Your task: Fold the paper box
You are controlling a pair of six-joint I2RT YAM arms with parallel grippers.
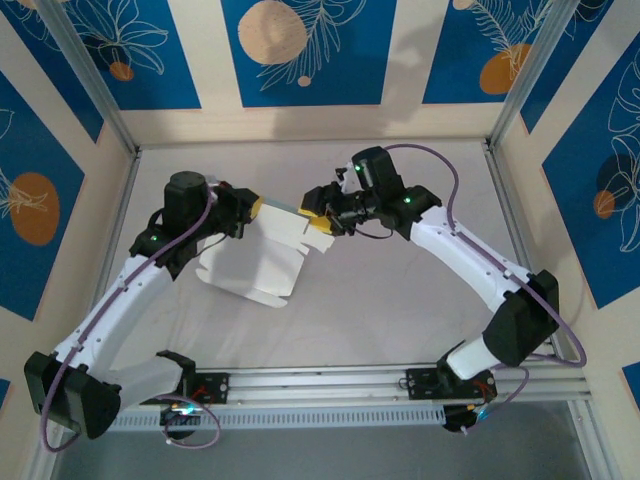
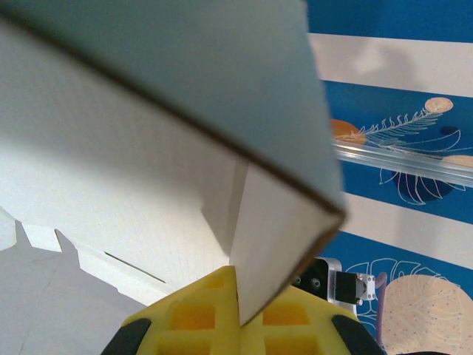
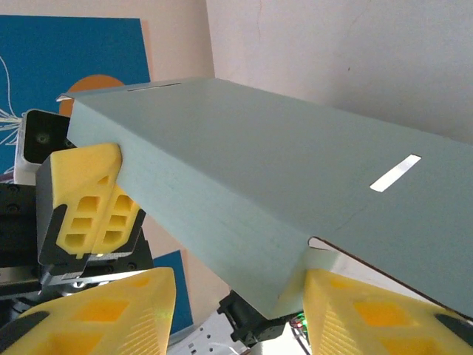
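Mint-green card on top, white below: the paper box sits left of centre in the top view, its folded ridge raised. Left gripper is clenched on one end of that ridge, anchoring it. Right gripper straddles the other end, jaws parted, one pad clear of the card. I judge it is placed to pinch the crease next.
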